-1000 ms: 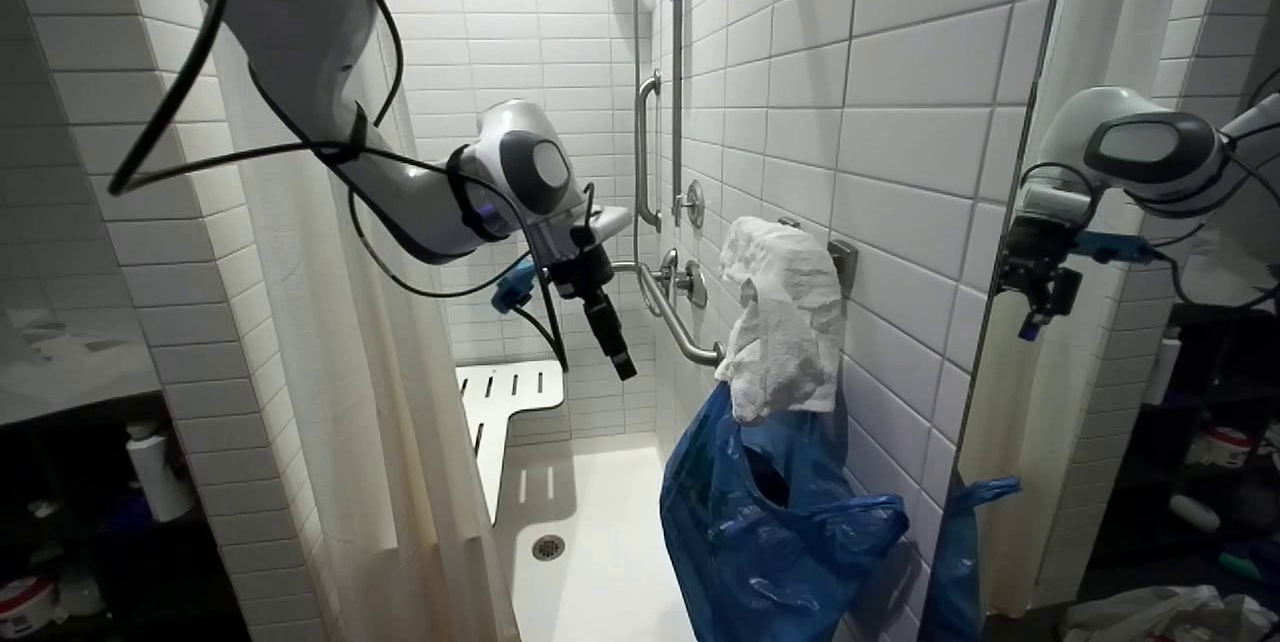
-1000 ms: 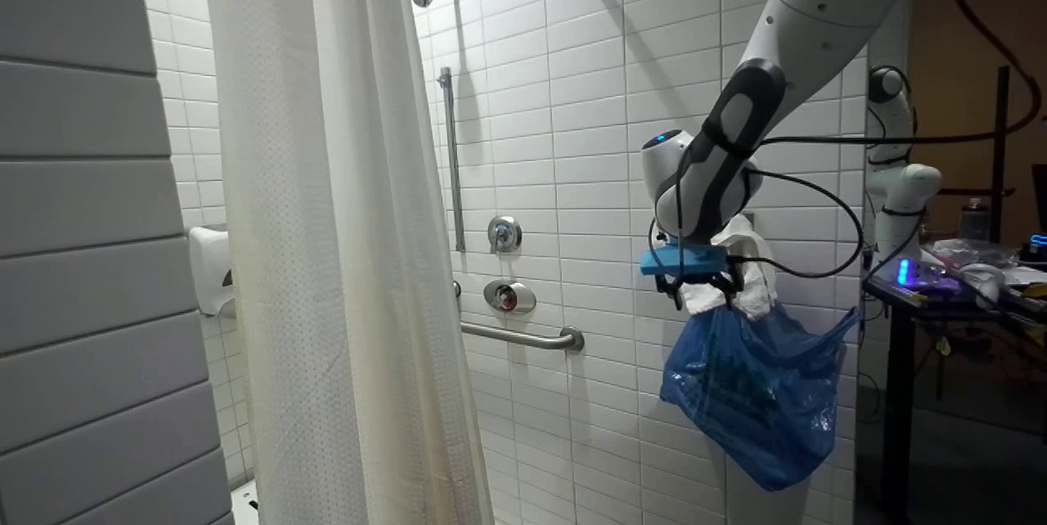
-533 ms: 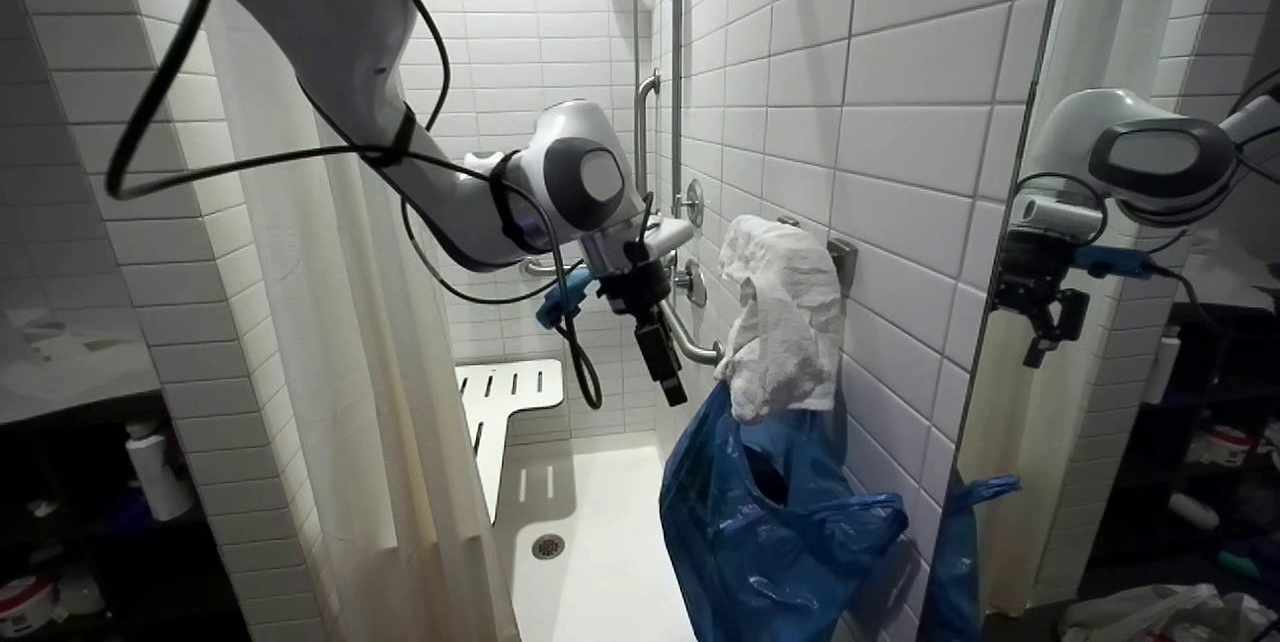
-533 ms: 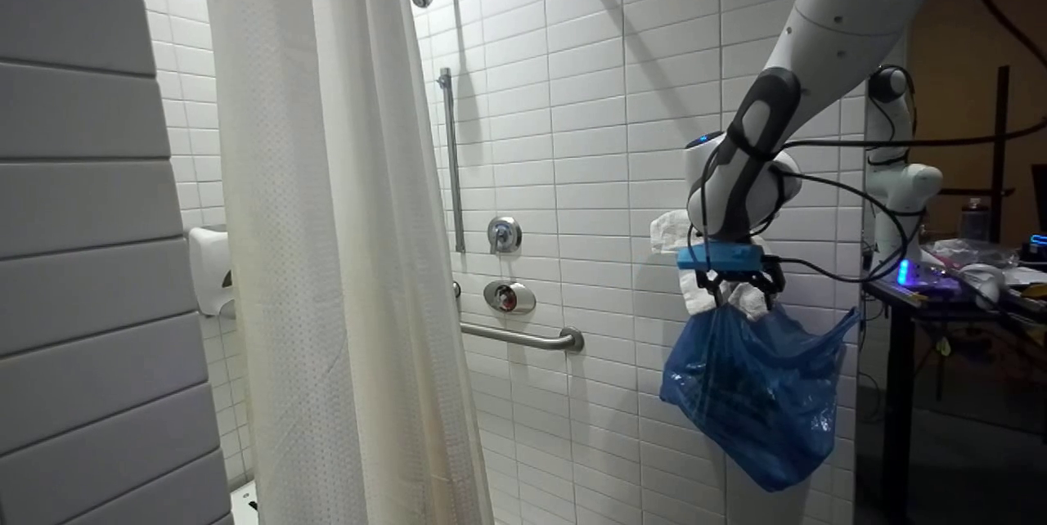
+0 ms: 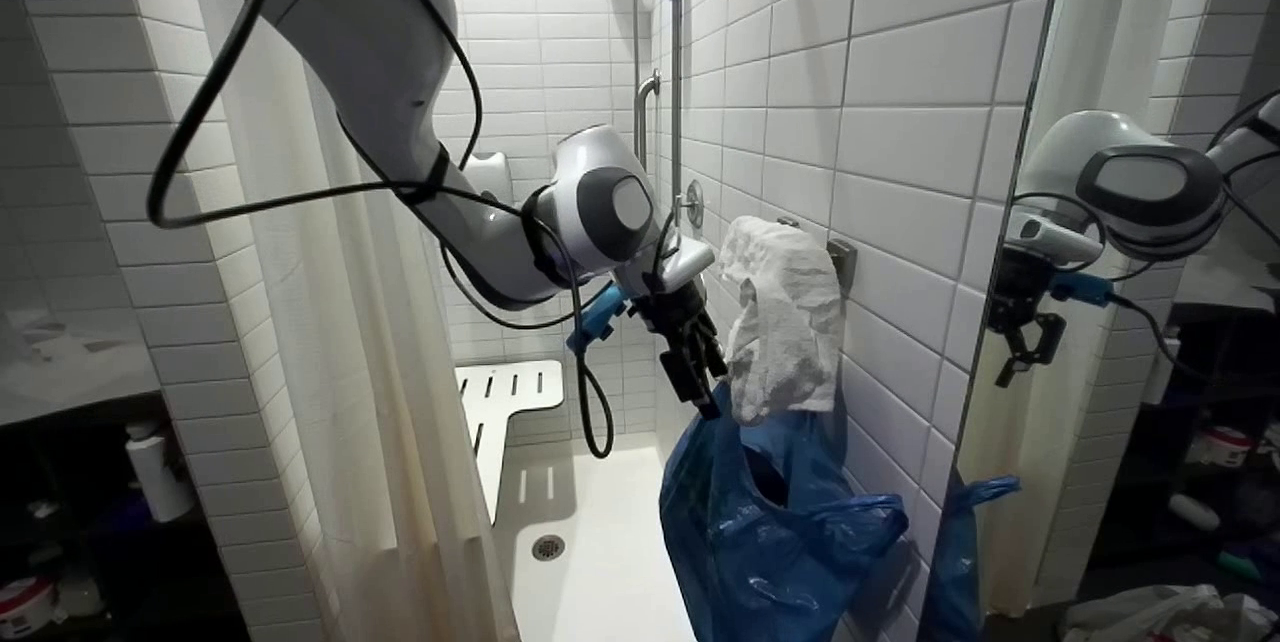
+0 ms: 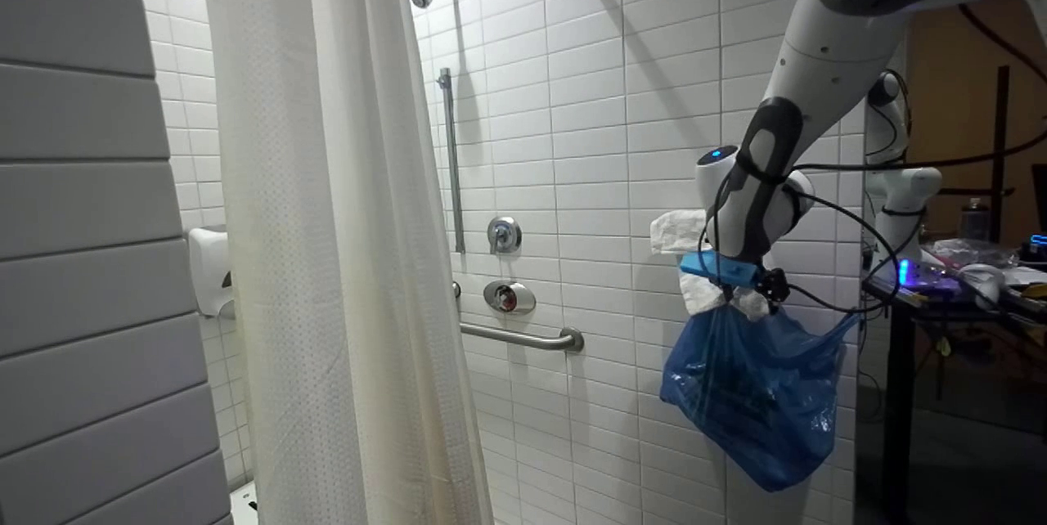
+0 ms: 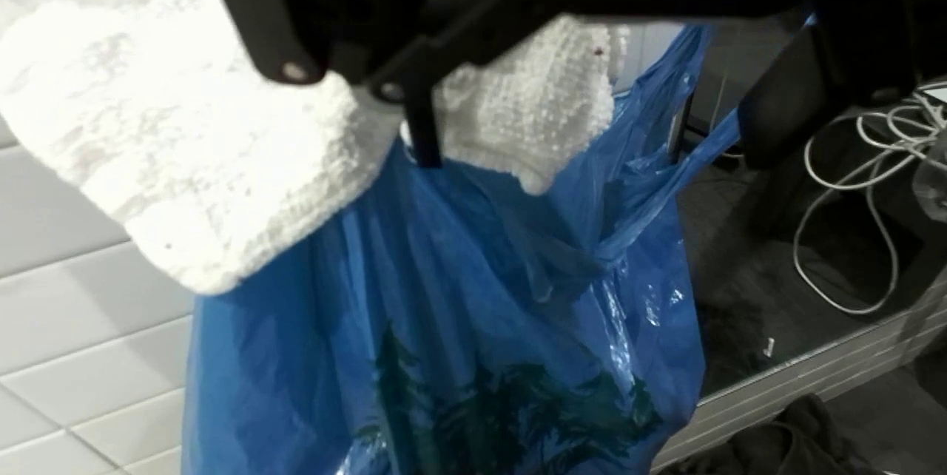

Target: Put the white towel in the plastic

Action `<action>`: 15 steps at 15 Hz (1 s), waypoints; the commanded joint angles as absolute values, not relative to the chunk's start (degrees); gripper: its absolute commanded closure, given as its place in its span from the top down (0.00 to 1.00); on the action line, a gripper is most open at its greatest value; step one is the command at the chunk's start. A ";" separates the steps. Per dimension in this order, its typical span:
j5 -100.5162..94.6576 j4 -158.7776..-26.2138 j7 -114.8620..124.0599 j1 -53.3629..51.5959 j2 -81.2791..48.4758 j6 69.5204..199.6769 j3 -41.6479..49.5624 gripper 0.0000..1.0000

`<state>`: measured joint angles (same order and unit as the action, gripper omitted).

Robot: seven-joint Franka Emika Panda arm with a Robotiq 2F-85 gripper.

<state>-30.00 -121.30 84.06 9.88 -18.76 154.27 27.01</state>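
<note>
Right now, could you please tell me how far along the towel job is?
Done: the claw is near the white towel. In hand: likely the grasp, jaws standing open. Left: putting the towel, which hangs mostly above the blue bag, inside it.

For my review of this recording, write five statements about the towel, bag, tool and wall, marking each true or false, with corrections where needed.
1. In the wrist view, dark tree shapes show on the plastic bag. True.
2. The plastic bag is red. False: it is blue.
3. The white towel hangs by the tiled wall. True.
4. The tool is open, its jaws standing apart. True.
5. The whole white towel lies inside the plastic bag. False: most of it hangs outside, in plain view.
</note>
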 commanded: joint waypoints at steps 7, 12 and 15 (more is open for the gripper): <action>-53.50 -118.17 106.92 0.53 -23.41 151.92 32.93 1.00; -61.05 -117.76 111.92 2.55 -22.09 147.74 28.84 1.00; -63.28 -116.48 113.29 4.61 -22.02 144.96 26.80 1.00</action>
